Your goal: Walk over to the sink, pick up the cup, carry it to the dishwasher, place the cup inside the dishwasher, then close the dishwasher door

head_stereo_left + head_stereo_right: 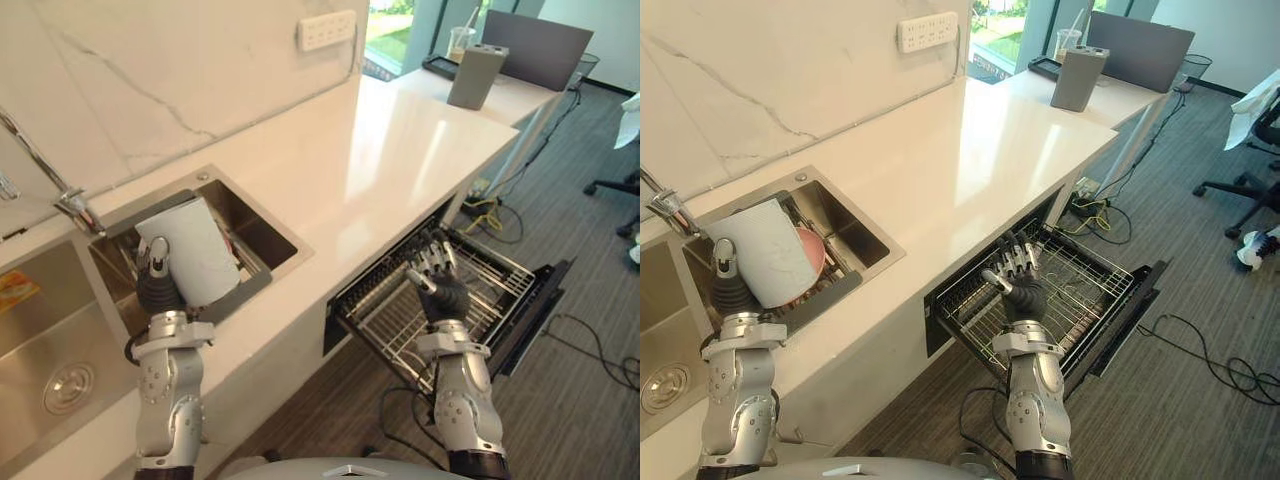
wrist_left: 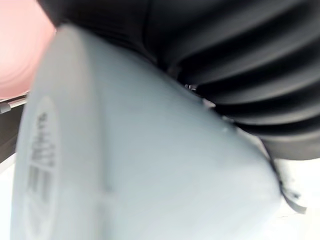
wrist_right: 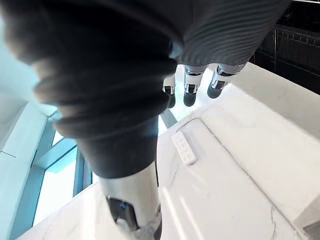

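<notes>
Left hand [image 1: 157, 280] gripped white cup [image 1: 200, 255], grey print [image 2: 41, 150] too blurry to read, right hand [image 1: 440, 290] spread flat, dishwasher rack [image 1: 385, 320] below it

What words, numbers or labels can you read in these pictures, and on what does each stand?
None can be read.
Cup in the left robot hand: grey print near one end, too blurred to read.
Orange label at the sink: too small to read.

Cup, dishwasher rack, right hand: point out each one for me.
cup [image 1: 200, 255], left eye view, its white side wall.
dishwasher rack [image 1: 385, 318], left eye view, bare wire floor.
right hand [image 1: 443, 293], left eye view, dark back of the hand.
</notes>
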Controlling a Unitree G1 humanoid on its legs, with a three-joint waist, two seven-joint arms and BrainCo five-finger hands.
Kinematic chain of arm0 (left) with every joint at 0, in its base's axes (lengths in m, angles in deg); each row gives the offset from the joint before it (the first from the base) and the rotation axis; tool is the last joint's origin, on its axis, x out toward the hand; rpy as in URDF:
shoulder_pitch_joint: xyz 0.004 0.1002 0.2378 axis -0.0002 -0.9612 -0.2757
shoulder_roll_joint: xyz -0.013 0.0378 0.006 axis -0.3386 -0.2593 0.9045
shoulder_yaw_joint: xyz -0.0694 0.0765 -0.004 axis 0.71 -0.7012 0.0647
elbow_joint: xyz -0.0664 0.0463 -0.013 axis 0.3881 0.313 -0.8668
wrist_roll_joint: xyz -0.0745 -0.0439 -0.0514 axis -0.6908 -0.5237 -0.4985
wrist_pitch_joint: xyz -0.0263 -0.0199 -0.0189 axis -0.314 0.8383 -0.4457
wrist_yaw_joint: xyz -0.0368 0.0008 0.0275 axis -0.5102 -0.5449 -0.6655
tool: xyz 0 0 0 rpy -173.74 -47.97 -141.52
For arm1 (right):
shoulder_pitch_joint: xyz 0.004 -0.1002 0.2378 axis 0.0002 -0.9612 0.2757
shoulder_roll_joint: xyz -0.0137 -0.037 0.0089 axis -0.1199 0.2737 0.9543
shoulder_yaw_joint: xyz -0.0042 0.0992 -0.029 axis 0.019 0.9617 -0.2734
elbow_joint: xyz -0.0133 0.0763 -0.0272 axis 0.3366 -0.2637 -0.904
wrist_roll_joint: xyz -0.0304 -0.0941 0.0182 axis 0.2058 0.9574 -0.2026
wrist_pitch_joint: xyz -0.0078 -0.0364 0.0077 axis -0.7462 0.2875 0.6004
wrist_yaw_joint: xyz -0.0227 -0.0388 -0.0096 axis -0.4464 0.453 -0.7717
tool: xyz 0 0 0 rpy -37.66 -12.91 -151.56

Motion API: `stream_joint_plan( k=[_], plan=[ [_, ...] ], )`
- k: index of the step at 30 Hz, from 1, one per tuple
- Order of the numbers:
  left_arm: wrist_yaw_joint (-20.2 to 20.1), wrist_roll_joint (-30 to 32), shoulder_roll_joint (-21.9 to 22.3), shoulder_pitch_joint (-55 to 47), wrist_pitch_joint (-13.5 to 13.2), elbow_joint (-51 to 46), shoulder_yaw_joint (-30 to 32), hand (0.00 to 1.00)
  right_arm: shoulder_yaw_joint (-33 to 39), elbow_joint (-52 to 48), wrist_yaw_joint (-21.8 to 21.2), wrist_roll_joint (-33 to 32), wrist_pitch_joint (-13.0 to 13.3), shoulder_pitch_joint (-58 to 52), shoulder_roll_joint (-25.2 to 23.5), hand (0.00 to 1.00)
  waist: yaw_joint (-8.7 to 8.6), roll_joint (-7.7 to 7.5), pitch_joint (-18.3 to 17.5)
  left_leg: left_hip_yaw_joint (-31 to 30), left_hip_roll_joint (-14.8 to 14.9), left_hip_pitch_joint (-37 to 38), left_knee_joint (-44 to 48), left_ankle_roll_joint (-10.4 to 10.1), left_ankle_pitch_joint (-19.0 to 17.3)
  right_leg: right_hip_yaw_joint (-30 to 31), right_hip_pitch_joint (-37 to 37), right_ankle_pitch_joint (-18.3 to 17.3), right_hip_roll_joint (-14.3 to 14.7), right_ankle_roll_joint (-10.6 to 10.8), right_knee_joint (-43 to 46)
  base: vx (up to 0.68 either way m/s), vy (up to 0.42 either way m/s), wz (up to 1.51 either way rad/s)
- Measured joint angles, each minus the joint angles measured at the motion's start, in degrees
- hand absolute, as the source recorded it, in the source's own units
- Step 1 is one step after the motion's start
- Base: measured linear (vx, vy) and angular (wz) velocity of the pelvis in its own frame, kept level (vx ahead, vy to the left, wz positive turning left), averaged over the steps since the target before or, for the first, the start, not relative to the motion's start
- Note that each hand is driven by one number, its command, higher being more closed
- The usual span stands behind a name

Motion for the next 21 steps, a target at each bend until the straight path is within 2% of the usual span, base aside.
stream_joint_plan(
  k=[5,7,10,12,14,16,18,21],
  plan=[
    [4.18,7.00,0.00,6.89,0.15,4.88,-4.20,1.00,-2.38,-2.61,-1.18,-3.56,-2.43,2.89,1.32,0.00,-0.46,-0.95,0.34,2.82,-0.13,0.85,0.09,0.24,0.00,2.23,-1.86,0.80,-0.27,0.48,2.34,-0.05,0.026,-0.31],
    [5.91,8.97,-0.01,8.83,0.20,6.13,-5.57,1.00,-2.49,-4.19,-1.17,-3.64,-2.43,3.17,1.28,0.00,-0.83,-1.55,0.72,3.10,-0.49,0.76,0.13,0.47,-0.04,3.22,-3.18,0.16,-0.65,0.63,4.80,-0.06,0.037,-0.22],
    [8.80,10.91,-0.12,11.50,0.19,9.22,-5.94,1.00,-3.20,-6.32,-1.15,-3.64,-2.26,3.42,1.34,0.00,-1.06,-2.23,0.84,4.52,-0.84,0.94,0.34,1.02,0.05,2.70,-3.95,-0.24,-1.23,-0.06,5.62,-0.06,0.031,-0.17],
    [11.80,12.44,-0.17,11.65,0.08,9.28,-5.20,1.00,-5.35,-6.29,-1.16,-3.64,-2.35,4.54,1.32,0.00,-0.18,-2.39,0.64,6.98,-0.30,0.84,0.26,0.90,-0.03,-0.24,-4.65,-1.11,-1.53,-1.34,4.52,-0.09,0.027,-0.59],
    [14.64,13.11,-0.72,11.71,-0.01,9.31,-4.67,1.00,-8.22,-6.29,-1.15,-3.64,-2.91,5.48,1.15,0.00,1.22,-2.68,0.53,8.90,0.69,0.59,0.37,0.25,-0.61,-4.42,-4.47,-0.04,-1.98,-2.77,2.56,-0.02,0.014,-0.66],
    [16.91,13.13,-1.35,12.06,0.29,9.47,-4.74,1.00,-10.90,-6.31,-1.07,-3.64,-4.35,5.92,1.06,0.00,1.45,-4.33,0.29,9.48,0.79,0.26,1.15,0.04,-0.87,-6.53,-2.97,5.41,-2.27,-1.16,-0.82,0.01,-0.018,-0.22],
    [18.91,13.59,-0.73,12.06,0.59,9.61,-4.75,1.00,-11.17,-6.30,-1.03,-3.68,-5.16,6.29,1.13,0.00,1.65,-4.08,0.40,9.48,1.20,0.72,1.21,-0.27,-1.00,-6.71,-1.91,6.14,-1.76,-0.26,-2.02,0.03,-0.036,0.01],
    [22.30,19.46,0.28,12.05,0.69,9.91,-4.83,1.00,-11.36,-6.31,-1.08,-4.57,-6.63,6.38,1.21,0.00,1.70,-3.65,0.34,8.48,1.87,0.76,0.99,-0.86,-0.91,-8.20,-0.73,6.51,-1.20,-0.11,-3.36,0.04,-0.038,0.13]
  ],
)
